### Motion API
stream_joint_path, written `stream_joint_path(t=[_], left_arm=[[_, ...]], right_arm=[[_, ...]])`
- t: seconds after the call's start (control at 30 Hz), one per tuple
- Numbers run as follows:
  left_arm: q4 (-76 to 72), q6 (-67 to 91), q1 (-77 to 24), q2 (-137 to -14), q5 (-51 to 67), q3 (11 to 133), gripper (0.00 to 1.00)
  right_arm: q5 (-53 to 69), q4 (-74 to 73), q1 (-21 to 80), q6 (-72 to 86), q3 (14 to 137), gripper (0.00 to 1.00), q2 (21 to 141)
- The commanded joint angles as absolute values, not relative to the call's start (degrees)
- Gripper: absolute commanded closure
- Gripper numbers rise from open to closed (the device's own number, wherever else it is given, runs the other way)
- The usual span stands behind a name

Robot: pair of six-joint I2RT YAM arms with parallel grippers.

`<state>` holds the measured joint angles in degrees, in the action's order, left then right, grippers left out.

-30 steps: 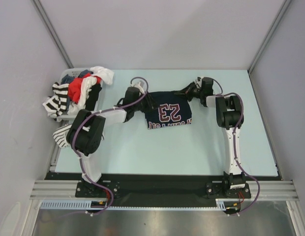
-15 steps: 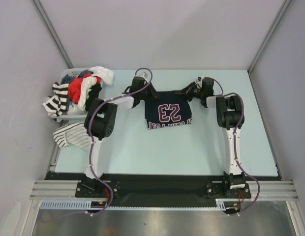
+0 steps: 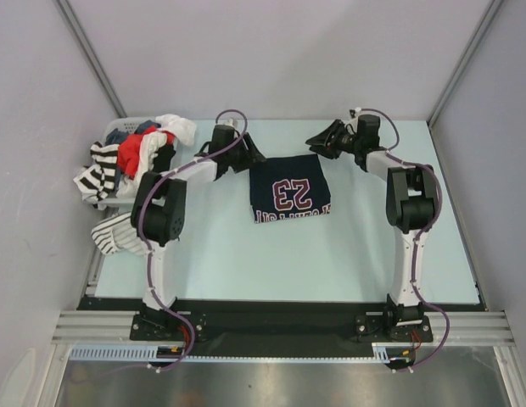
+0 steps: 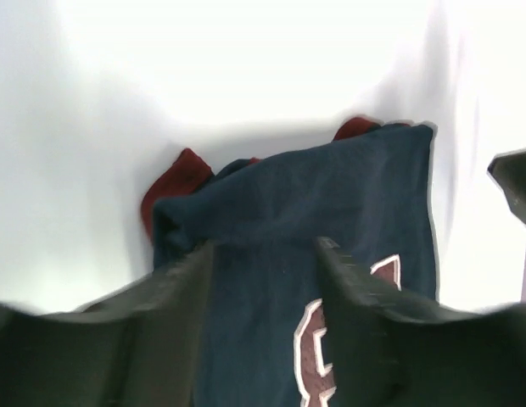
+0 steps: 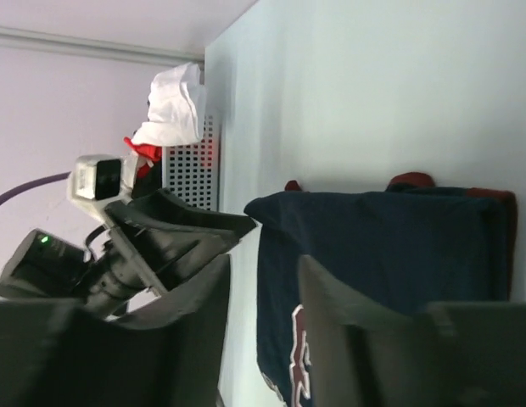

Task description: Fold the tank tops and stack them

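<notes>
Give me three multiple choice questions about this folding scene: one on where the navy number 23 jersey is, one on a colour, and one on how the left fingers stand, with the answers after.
1. Where does the folded dark navy cloth jersey lie? A on the floor; B on the pale blue table; C on a shelf.
2. What colour are its big digits? A yellow; B green; C maroon.
3. How do the left fingers stand? A apart, gripping nothing; B shut on the jersey; C shut on a hanger.
Answers: 1 B, the top view shows it lying flat mid-table. 2 C, the 23 reads maroon with a pale outline. 3 A, the left wrist view shows a clear gap between them, with the jersey lying beneath.
</notes>
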<state>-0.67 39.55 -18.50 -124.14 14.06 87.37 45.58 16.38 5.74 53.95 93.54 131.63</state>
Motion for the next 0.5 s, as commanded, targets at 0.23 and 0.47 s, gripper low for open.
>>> stream_joint_path(t=[0.23,0.47], left_arm=[[8.8,31.6,-19.4,-103.6,1.1,79.5,0.29],[9.1,29.7,-22.5,-94.0,-1.4,70.1,0.29]], right_arm=[[25.1,-17.5,5.7,27.9,90.8,0.43,114.5],[16.2,-23.7,7.6,21.2,87.2,0.33,114.3]])
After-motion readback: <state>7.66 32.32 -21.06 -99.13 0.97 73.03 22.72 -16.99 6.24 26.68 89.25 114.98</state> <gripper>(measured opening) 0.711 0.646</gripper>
